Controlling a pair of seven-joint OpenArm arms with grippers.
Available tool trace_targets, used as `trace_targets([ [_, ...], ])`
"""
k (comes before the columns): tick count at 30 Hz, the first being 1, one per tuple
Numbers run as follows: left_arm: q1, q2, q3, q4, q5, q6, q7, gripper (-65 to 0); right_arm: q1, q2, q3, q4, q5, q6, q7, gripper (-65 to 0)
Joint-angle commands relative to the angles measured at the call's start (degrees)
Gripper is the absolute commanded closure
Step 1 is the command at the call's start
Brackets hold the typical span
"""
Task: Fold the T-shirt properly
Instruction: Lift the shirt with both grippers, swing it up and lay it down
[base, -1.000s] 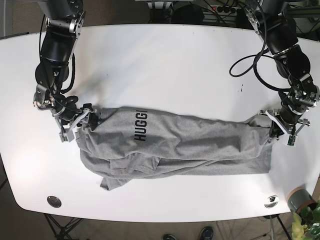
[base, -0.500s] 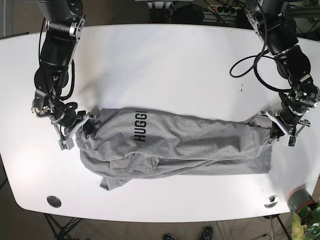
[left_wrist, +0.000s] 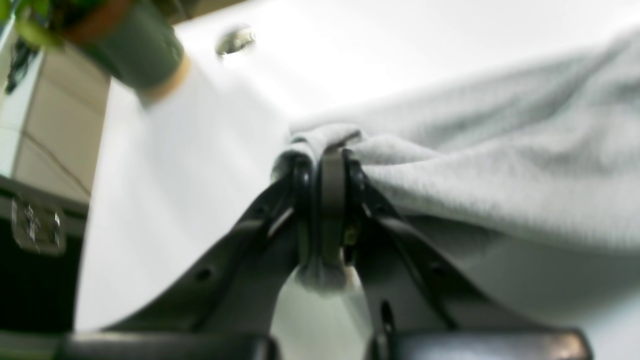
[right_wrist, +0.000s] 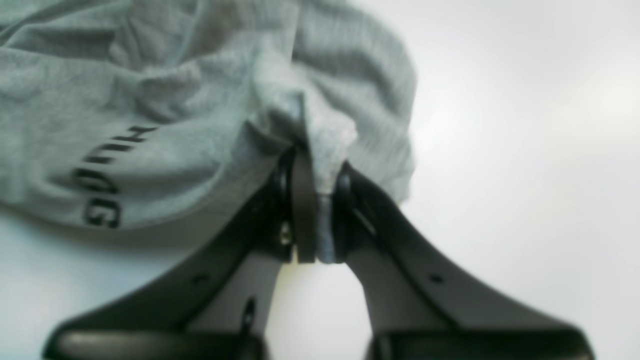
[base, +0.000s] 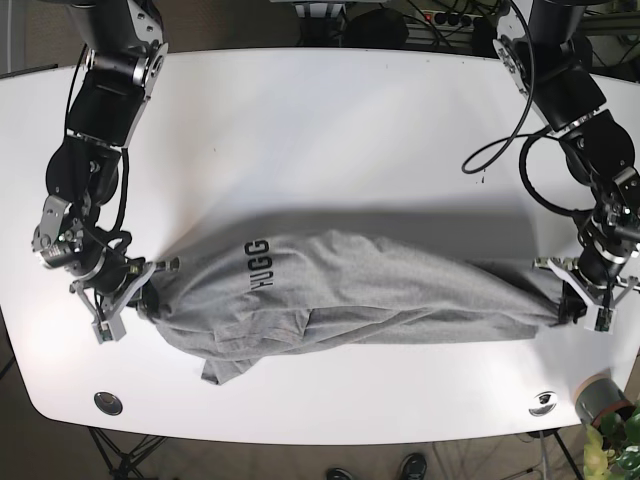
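Table (base: 330, 130): white, lying bare toward the far side, carrying the shirt near the front edge.
Shirt (base: 350, 295): grey, stretching in a long bunched band between the two arms, one loose flap trailing toward the front.
Left gripper (left_wrist: 325, 200): jaws pinching cloth at one end.
Right gripper (right_wrist: 312, 210): jaws clamping cloth at the lettered end.
Long axis: running side to side across the table, lettered end toward the right arm.
Progress: seemingly early; no neat fold showing, flattening and folding remaining.
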Motion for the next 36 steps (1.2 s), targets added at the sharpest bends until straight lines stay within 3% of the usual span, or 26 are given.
trace_targets([
  [1,-3.61,-1.3,-0.17,0.52,-1.0,0.65,-2.22,0.0,4.58,1.96,0.28,-0.37,-0.48,-0.05,1.65,-2.4],
  [7,-11.96,-1.3,1.76,-3.79,-1.0,6.19,-2.66,0.0,14.95,3.63,-0.78,-6.7,-3.9,0.3,1.65,-2.4],
  [21,-35.96,-1.65,3.43,-20.14,-1.0,8.65,-2.66,0.0,36.05,5.12,-11.06,-10.83,-5.22,-0.22,1.3,-2.4],
  [24,-40.01,-1.73,3.52,-21.37,-1.0,8.65,-2.66,0.0,40.8,5.82,-11.94,-10.83,-5.22,-0.22,-1.25,-2.4],
  [30,-42.38,-3.4,3.52,-21.19,-1.27,8.65,-2.66,0.0,46.78,6.53,-12.03,-10.31,-4.7,0.21,-4.86,-2.4],
  [36,-36.23,-4.46,3.25,-18.29,-1.44,7.86,-2.66,0.0,42.12,8.46,-11.86,-3.63,-4.52,0.3,-7.06,-2.4],
])
